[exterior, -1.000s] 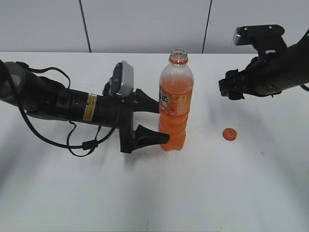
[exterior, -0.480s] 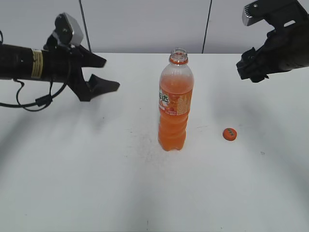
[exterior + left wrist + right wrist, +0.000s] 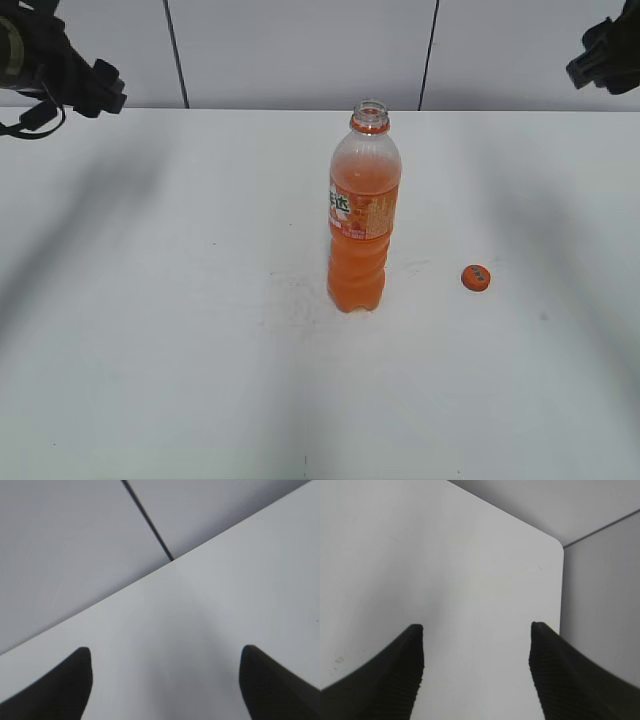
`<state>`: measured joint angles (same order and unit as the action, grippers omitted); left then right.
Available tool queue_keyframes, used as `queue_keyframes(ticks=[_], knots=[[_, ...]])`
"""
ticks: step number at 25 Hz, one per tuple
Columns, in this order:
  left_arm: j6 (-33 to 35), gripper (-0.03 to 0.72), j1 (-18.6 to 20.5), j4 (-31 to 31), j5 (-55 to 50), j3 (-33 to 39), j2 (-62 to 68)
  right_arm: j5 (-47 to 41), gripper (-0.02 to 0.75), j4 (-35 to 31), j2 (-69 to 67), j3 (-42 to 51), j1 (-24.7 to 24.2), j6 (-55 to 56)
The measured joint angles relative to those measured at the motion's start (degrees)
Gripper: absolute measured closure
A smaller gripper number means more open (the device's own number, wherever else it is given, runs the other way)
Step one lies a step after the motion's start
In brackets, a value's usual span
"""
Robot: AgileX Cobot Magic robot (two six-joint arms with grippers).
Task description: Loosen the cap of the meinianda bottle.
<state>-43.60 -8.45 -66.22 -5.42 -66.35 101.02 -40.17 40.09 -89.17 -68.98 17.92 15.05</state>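
Left gripper [image 3: 165, 690]: jaws spread wide, nothing between them, only bare white table [image 3: 150, 350] under the wrist camera. Right gripper [image 3: 476, 672]: likewise parted wide and empty, ribbed pads [image 3: 400, 680] over the table's rounded far corner. In the exterior view both arms sit at the upper corners, about 10 and 2 o'clock, well apart from the work.

Nearest of the task's things: the meinianda bottle [image 3: 364, 220], mid-table, upright, long axis vertical, open mouth pointing straight up. No cap on the neck; the orange neck ring and threads are bare. The label's lettering shows toward the camera and a little left.

The cap [image 3: 476, 277] lies on the table at roughly 3 o'clock from the bottle's base, near but apart, its marked top seemingly up.

Judgement: loosening looks complete, indeed the cap is fully off. What remains is retreat; arms should keep clear of the unheld, open bottle, since a nudge would tip and spill it.

Far: grey wall panels [image 3: 300, 50].
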Motion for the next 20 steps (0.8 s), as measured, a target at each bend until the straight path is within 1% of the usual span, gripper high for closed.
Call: queue_keyframes(ticks=[1,2,4,5,6,7,8,9,11,13,16,20], knots=[[2.38,0.144,0.0,3.59,-1.49,0.0,-0.61,-2.18,0.242,-0.53,0.0,-1.23,0.0,0.0],[6.62,0.146,0.0,8.65,-3.23,0.0,-1.48,-4.21,0.244,-1.44,0.0,-2.61,-0.08,-0.21],[17.82,0.148,-0.06,19.97,-9.87,-0.54,-2.59,-8.53,0.245,-5.53,0.0,-5.26,-0.93,-2.38],[26.62,0.148,-0.06,28.16,-14.89,-1.53,-3.05,-10.05,0.245,-9.35,0.0,-6.58,-2.01,-4.55],[32.91,0.148,0.09,33.81,-19.6,-2.46,-3.19,-11.15,0.245,-13.29,0.0,-7.59,-3.31,-6.88],[38.37,0.148,0.4,39.91,-25.33,-3.42,-3.25,-12.07,0.245,-18.34,0.0,-8.65,-5.22,-9.9],[43.04,0.148,0.7,44.09,-30.67,-4.53,-3.25,-12.98,0.245,-22.09,0.0,-9.34,-7.19,-12.09],[46.18,0.148,0.86,48.25,-35.2,-5.47,-3.44,-13.85,0.245,-25.93,0.07,-10.05,-8.99,-14.24],[48.25,0.148,0.96,51.49,-41.28,-6.68,-4.49,-15.06,0.245,-28.32,0.64,-10.43,-11.16,-15.92],[49.15,0.148,0.96,53.5,-44.6,-7.38,-7.51,-16.5,0.245,-28.8,1.74,-10.6,-12.32,-16.82],[49.55,0.148,0.96,55.82,-48.28,-7.71,-12.45,-18.85,0.245,-30.22,4.13,-10.71,-12.59,-18.28],[49.73,0.148,0.96,58.72,-53.65,-6.6,-18.93,-22.0,0.245,-35.99,8.28,-9.13,-12.64,-19.82]])
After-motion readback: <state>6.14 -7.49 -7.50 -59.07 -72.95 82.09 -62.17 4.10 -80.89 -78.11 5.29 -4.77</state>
